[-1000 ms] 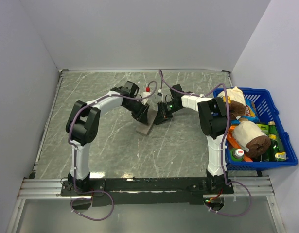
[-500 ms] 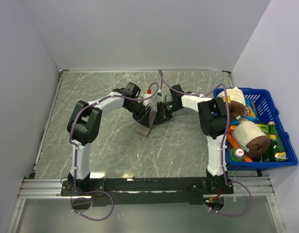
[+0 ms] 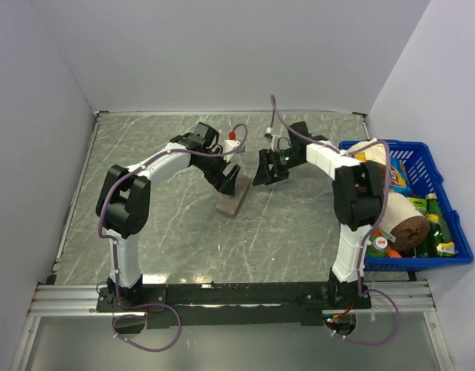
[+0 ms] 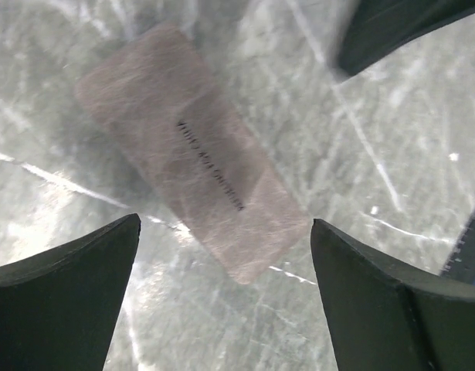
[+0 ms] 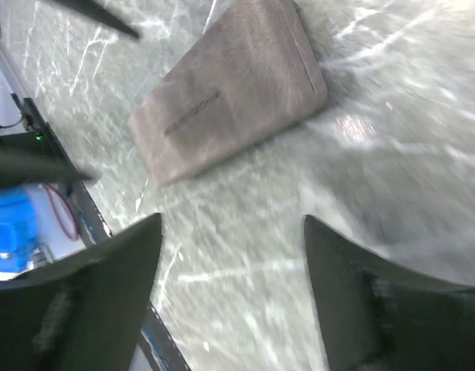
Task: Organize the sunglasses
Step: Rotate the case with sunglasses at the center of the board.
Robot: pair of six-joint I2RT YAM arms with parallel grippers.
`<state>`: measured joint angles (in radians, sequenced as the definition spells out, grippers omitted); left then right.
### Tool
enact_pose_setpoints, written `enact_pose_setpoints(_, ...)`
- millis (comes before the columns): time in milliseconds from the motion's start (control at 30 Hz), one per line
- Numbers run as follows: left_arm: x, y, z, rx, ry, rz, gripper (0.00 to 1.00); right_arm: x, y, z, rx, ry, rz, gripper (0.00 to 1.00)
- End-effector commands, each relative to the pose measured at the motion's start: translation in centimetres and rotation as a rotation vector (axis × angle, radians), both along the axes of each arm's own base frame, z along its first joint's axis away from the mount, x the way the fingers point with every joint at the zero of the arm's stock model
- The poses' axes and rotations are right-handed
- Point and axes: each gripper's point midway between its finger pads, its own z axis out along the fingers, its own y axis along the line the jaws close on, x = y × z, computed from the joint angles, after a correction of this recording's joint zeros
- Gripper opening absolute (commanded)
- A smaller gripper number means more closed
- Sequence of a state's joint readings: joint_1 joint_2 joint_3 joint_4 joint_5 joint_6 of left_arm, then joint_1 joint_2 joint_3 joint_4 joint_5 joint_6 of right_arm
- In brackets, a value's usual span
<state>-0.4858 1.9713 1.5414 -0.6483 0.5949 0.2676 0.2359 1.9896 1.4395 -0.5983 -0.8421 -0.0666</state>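
Observation:
A grey-brown rectangular case (image 3: 232,197) lies shut and flat on the marble table, also seen in the left wrist view as the case (image 4: 198,185) and in the right wrist view as the case (image 5: 229,100). The sunglasses are hidden in every view. My left gripper (image 3: 228,179) hovers over the case's far end, and in its own view the left gripper (image 4: 224,224) is open, its jaws wide and holding nothing. My right gripper (image 3: 264,171) stands to the right of the case, apart from it. Its own view shows the right gripper (image 5: 231,224) open over bare table.
A blue basket (image 3: 451,209) full of bottles, packets and rolls stands at the table's right edge, beside the right arm. White walls close in the table at the left, back and right. The arms' base rail runs along the near edge.
Both grippers have opened and let go of the case. The right gripper has pulled back to the right and away from it; the left has lifted slightly toward the far side.

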Motion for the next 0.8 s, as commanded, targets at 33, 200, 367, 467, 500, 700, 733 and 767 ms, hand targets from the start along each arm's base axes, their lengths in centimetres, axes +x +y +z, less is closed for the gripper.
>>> enact_pose_setpoints(33,1.1,0.3,-0.3,0.076,-0.069,0.039,0.96,0.3,-2.9,6.3,-0.054,-0.202,0.005,1.00)
enact_pose_setpoints(200,0.9,-0.5,-1.8,0.150,-0.092,0.023,0.96,-0.5,-4.3,10.3,-0.107,-0.391,0.005,1.00)
enact_pose_setpoints(367,0.4,-1.7,-2.8,0.196,-0.074,0.001,0.96,-1.2,-5.4,13.4,-0.148,-0.510,-0.002,1.00)
enact_pose_setpoints(467,0.3,-2.1,-3.2,0.202,-0.055,0.001,0.96,-1.8,-6.0,14.9,-0.173,-0.574,-0.006,1.00)
enact_pose_setpoints(500,0.5,-2.1,-3.4,0.208,-0.052,0.004,0.96,-2.2,-6.1,15.7,-0.172,-0.605,-0.004,1.00)
enact_pose_setpoints(700,0.3,-1.8,-4.7,0.292,-0.083,0.004,0.96,-3.4,-6.1,17.5,-0.144,-0.692,-0.008,1.00)
enact_pose_setpoints(733,0.3,-1.8,-4.8,0.299,-0.089,0.000,0.96,-3.6,-6.1,17.4,-0.139,-0.693,-0.007,1.00)
enact_pose_setpoints(767,0.2,-1.7,-4.8,0.306,-0.100,-0.011,0.96,-3.6,-6.1,17.4,-0.136,-0.699,-0.004,1.00)
